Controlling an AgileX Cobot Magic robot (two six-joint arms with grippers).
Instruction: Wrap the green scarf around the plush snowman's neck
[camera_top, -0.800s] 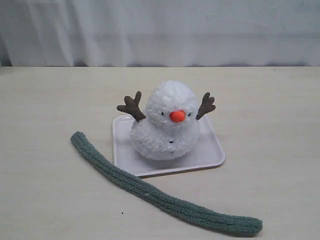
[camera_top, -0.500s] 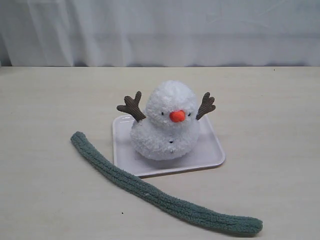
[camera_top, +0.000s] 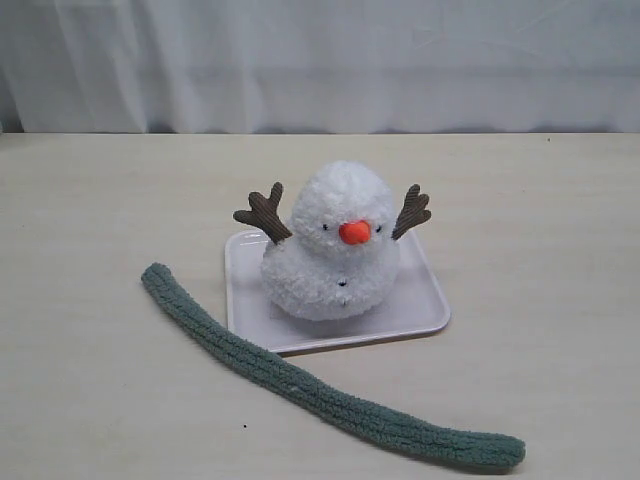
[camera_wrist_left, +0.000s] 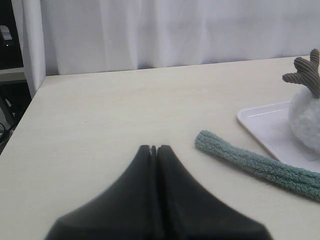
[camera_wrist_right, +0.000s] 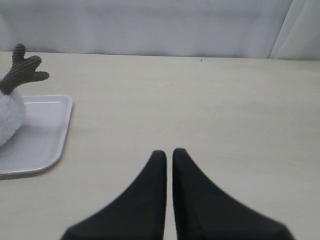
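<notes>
Left jaws: closed tip to tip, holding nothing, above the bare table (camera_wrist_left: 100, 110). One rounded end of the green scarf (camera_wrist_left: 250, 162) lay near the tips, apart from them.

Right jaws: all but closed with a thin slit between, holding nothing, well apart from the plush snowman (camera_wrist_right: 10, 115).

Green scarf (camera_top: 300, 390): flat on the table, running slantwise along the near edge towards the near right corner, just beside the white tray (camera_top: 420, 310).

Plush snowman (camera_top: 335, 250): upright on the tray, mid-table; the snowman's neck (camera_top: 300, 250) bare.

Table (camera_top: 100, 200): pale wood grain. White curtain (camera_top: 320, 60) hung behind its far edge.
</notes>
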